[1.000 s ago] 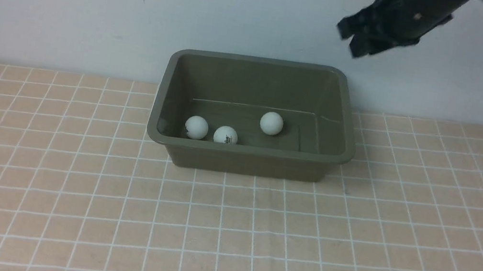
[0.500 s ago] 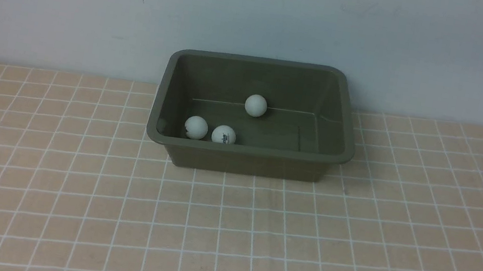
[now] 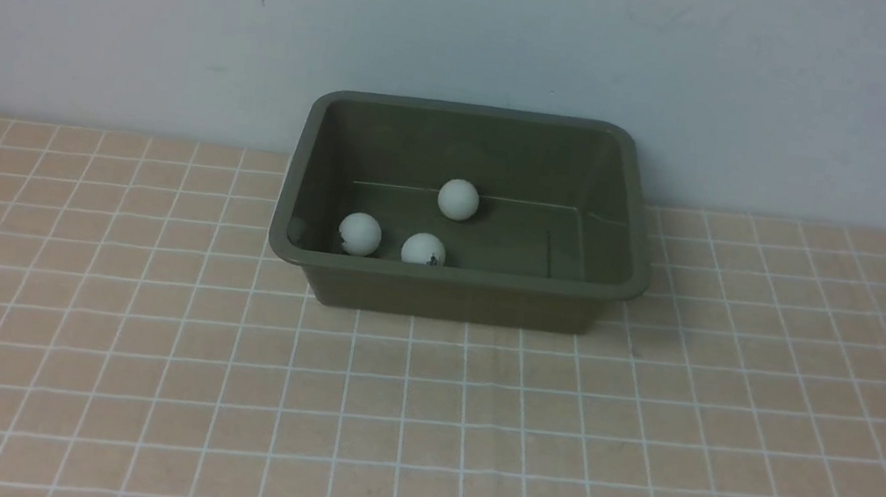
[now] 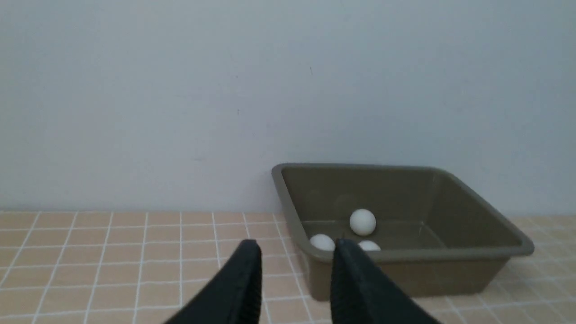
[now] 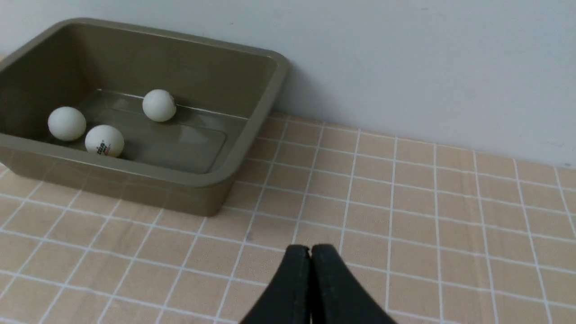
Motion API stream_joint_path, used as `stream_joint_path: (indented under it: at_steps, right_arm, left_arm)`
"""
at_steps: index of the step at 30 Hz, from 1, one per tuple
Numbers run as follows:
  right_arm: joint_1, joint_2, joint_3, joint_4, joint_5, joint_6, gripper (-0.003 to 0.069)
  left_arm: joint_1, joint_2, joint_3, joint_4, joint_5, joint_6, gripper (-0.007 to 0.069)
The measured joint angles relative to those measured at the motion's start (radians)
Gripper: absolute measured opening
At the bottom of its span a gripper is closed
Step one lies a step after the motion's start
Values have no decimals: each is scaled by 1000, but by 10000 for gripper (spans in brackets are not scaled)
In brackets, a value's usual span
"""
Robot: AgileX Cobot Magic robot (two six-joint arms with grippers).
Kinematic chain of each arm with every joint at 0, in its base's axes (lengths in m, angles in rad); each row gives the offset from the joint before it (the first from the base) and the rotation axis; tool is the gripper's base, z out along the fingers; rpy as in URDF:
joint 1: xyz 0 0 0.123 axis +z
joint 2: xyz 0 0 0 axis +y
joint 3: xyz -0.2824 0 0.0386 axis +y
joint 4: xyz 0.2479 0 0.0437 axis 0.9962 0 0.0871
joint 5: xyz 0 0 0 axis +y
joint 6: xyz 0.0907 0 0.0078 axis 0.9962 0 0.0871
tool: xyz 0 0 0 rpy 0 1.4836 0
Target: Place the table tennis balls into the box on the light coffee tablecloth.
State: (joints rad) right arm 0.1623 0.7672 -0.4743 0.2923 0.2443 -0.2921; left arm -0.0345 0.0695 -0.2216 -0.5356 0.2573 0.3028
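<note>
Three balls [image 3: 458, 199] lie in the box [image 3: 452, 303] at the far edge of the tablecloth [image 3: 415, 422]. The left claw [image 4: 297, 246] stands apart, empty; the right claw [image 5: 310, 248] is pressed together.

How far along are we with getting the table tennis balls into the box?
Done: all three table tennis balls lie inside the box, two near its front wall and one farther back.
In hand: nothing. The right pincer is shut and empty, and the left pincer is open and empty. Both are away from the box.
Left: no ball shows on the tablecloth, so the job looks finished.
</note>
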Motion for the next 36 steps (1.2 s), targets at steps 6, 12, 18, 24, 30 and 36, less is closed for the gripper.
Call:
stream_joint_path:
  at_steps: [6, 12, 18, 24, 30, 36]
  right_arm:
    - [0, -110, 107, 63, -63, 15, -17]
    - [0, -119, 111, 72, -71, 10, -17]
    - [0, -119, 111, 79, -72, 14, -17]
    - [0, -119, 113, 79, -65, 14, -17]
    - [0, -119, 114, 81, -64, 14, -17]
    - [0, -153, 114, 81, -55, 14, -18]
  left_arm:
    - [0, 0, 88, -101, -109, 6, 172]
    - [0, 0, 90, -114, -146, 13, 172]
    - [0, 0, 90, -115, -146, 13, 172]
    - [0, 0, 90, -115, -146, 13, 172]
    - [0, 0, 90, -115, -146, 13, 172]
    - [0, 0, 90, -115, -144, 13, 172]
